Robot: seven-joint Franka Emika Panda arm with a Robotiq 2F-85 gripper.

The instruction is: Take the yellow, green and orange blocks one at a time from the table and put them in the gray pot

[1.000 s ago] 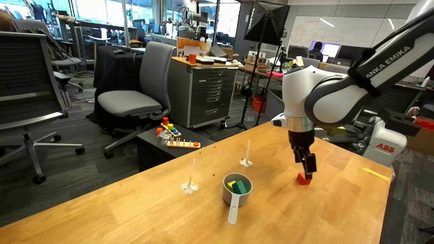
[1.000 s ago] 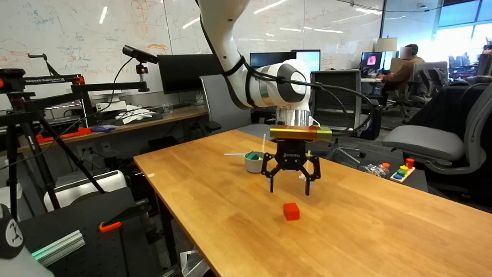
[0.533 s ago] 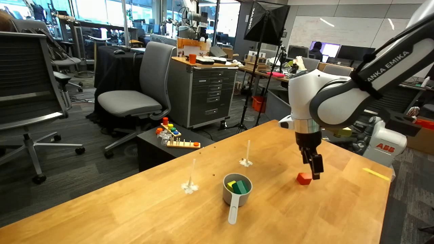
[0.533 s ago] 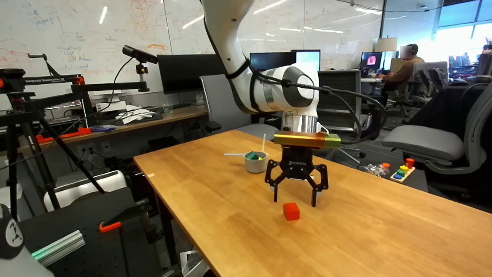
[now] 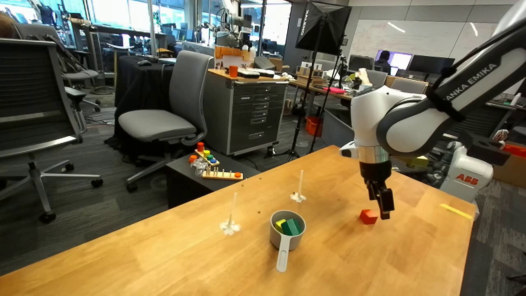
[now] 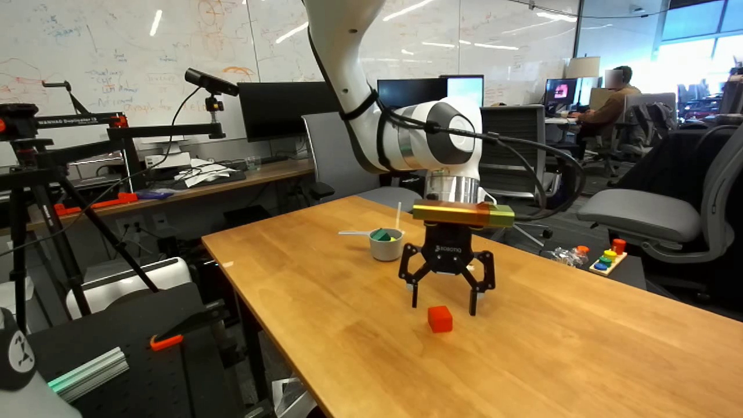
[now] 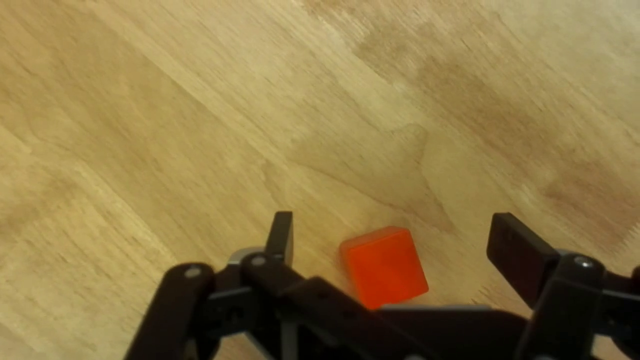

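Note:
The orange block (image 7: 387,267) rests on the wooden table, seen in both exterior views. My gripper (image 6: 443,309) stands open, pointing down, with nothing held. In the wrist view the block appears between the two fingers of the gripper (image 7: 392,220), nearer the left one and touching neither; part of its lower edge is covered by the gripper's body. Inside the gray pot (image 6: 385,251), whose long handle (image 5: 283,257) sticks out over the table, lie the green block (image 5: 291,227) and the yellow block (image 5: 280,225). The yellow one is partly hidden by the green.
Two thin upright rods, a nearer rod (image 5: 232,209) and a farther rod (image 5: 301,183), stand in white bases by the pot. Yellow tape (image 5: 455,211) marks the table's right part. Toy clutter (image 5: 207,158) sits on a low black stand beyond the table's edge.
My gripper has shifted a little across the table, mostly in the earlier half second. It stays open. The blocks and pot have not moved.

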